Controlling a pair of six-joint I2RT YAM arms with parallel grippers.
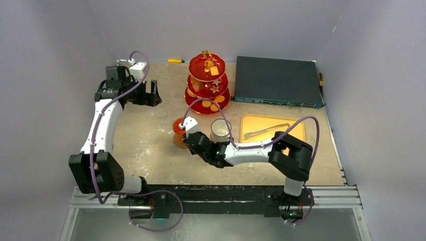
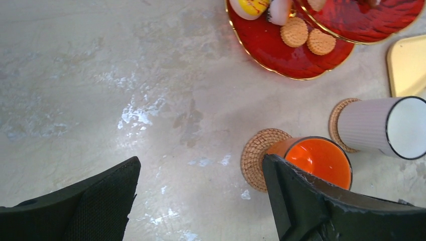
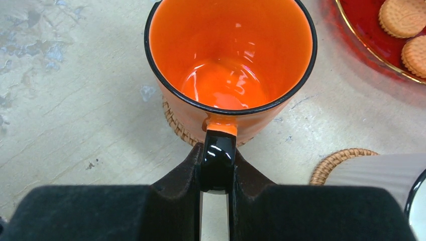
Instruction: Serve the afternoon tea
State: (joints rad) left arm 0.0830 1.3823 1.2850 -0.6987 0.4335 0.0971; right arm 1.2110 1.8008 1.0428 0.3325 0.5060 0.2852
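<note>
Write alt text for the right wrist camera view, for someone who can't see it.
The right gripper clamps the black handle of an empty orange ceramic mug held above a round woven coaster on the pale mottled table. At the right edge are a red gold-rimmed plate holding round biscuits and a ribbed white mug on its own woven coaster.

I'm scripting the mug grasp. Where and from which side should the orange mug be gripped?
By its black handle, from the right arm's side: the orange mug is held above its coaster, with the handle sticking out toward that arm. The right gripper pinches it so, one finger each side.
</note>
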